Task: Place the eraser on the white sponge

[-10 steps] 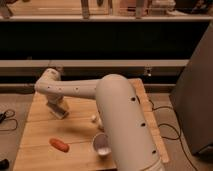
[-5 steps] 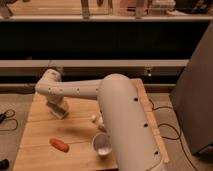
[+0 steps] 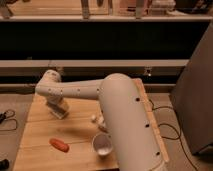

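Note:
My gripper [image 3: 58, 109] hangs from the wrist at the back left of the wooden table [image 3: 40, 132], low over the boards. The arm reaches to it from the lower right. An orange-red elongated object [image 3: 59, 145] lies on the table's front left, well in front of the gripper and apart from it. I cannot tell whether it is the eraser. A small white piece [image 3: 94, 118] peeks out beside the arm near the table's middle. It may be the white sponge, but the arm hides most of it.
A round white cup [image 3: 102, 144] stands near the front edge, close against the arm. The arm's big white link [image 3: 127, 125] covers the table's right half. A dark counter front runs behind the table and a grey panel [image 3: 197, 100] stands at right.

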You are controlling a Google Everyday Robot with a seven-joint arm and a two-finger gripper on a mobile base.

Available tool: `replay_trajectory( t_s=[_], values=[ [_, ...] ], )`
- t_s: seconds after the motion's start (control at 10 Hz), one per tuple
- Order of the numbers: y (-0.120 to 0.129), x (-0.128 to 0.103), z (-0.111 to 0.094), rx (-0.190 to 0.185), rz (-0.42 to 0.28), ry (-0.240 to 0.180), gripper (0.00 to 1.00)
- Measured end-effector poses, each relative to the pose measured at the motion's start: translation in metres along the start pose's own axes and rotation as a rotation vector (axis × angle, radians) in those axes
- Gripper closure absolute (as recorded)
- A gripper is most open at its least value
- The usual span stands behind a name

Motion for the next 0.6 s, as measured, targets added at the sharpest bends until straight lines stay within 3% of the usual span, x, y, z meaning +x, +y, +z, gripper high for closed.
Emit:
replay_trajectory(
  t_s=[0.6],
  values=[
    [0.0017,-0.0012,-0.0021,0.022,-0.019,0.013,1.00]
  ],
)
